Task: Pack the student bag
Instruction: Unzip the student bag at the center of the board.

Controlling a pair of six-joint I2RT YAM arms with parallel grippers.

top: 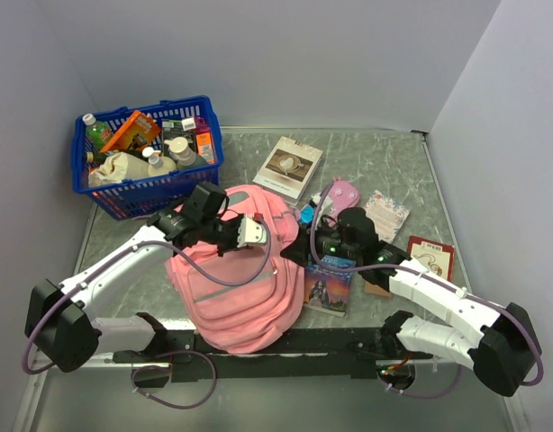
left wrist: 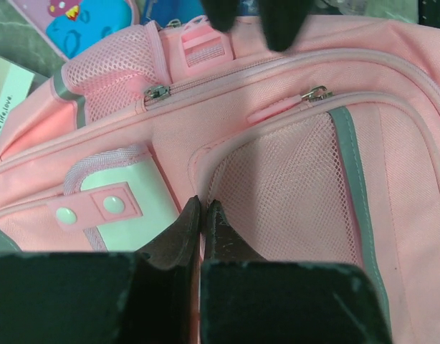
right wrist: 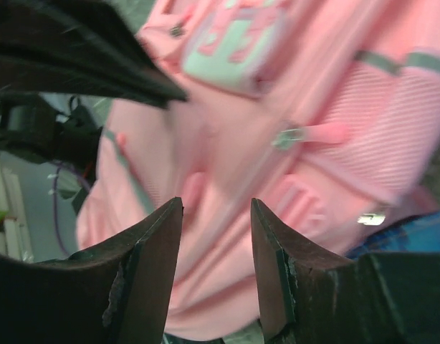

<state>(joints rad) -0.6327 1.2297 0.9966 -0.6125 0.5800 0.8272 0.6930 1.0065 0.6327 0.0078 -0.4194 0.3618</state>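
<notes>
The student bag, a large soft pink fabric backpack with a grey stripe and pale pocket patches, lay flat at the near middle of the grey marbled tabletop, between the two arms. The left gripper was over the bag's front, jaws pressed together at the edge of a mesh pocket. Whether any fabric was pinched between them could not be told. The right gripper hovered at the bag's right side, jaws partly apart with nothing between them and the pink fabric blurred beyond.

Loose items crowded that side. A blue-and-purple illustrated paperback lay just beside the bag and partly under the right arm. A small pink-and-blue pencil case sat near the bag's far right corner. A white-and-brown covered book lay behind the bag. Further right were a floral-patterned card and a red-bordered booklet. A blue plastic basket, filled with bottles and an orange packet, stood in the far left corner, close to the left arm.
</notes>
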